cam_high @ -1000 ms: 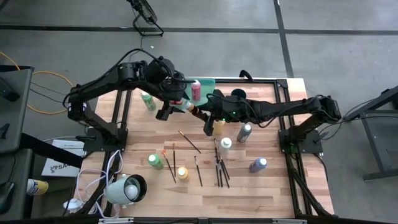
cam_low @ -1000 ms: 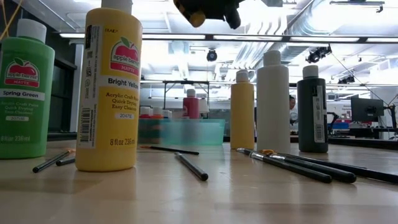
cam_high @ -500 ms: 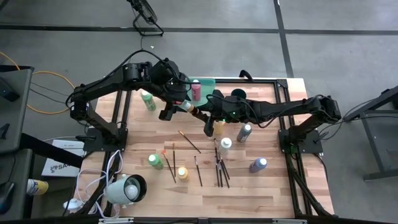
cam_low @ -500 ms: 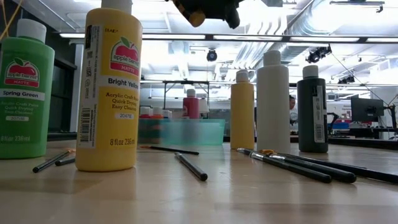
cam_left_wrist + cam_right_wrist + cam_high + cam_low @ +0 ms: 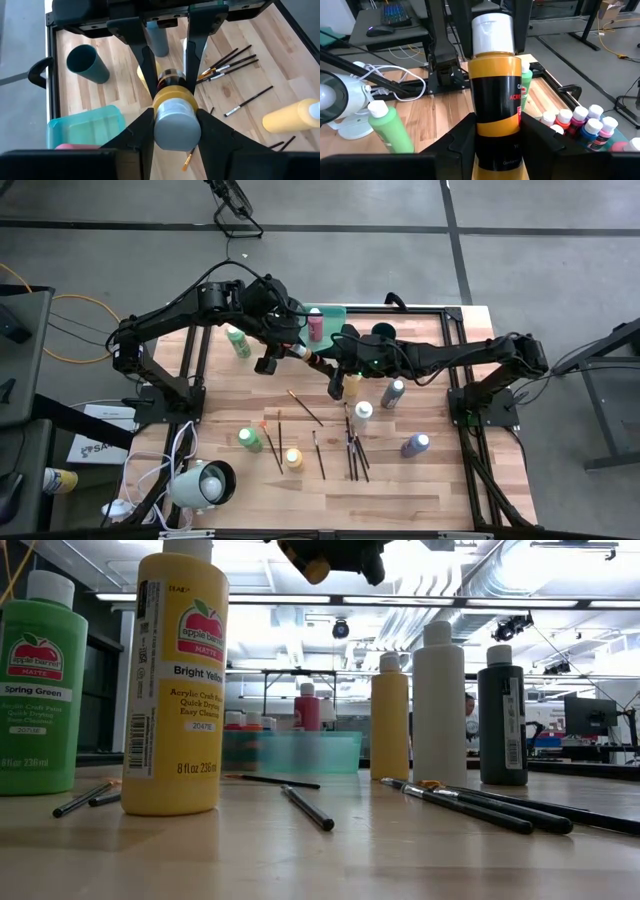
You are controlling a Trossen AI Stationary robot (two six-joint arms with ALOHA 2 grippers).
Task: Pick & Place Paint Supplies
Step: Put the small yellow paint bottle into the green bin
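- My left end effector [image 5: 172, 131] has now closed on the white cap of the black-and-yellow paint bottle [image 5: 495, 100]; a second ago it stood wider.
- My right end effector [image 5: 496, 131] stays clamped on its body, aloft near the worktop's far edge beside the green tray [image 5: 332, 313].

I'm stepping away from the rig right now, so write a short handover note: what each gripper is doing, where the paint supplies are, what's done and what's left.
Right gripper: shut on the black-and-orange bottle, held in the air next to the green tray.
Left gripper: fingers on either side of that bottle's white cap, a two-arm hold or handover.
Done: several small bottles and a red bottle are in the tray.
Left: about seven bottles stand on the table, including Bright Yellow and Spring Green; the paintbrushes lie loose mid-table, the dark cup beside the tray.
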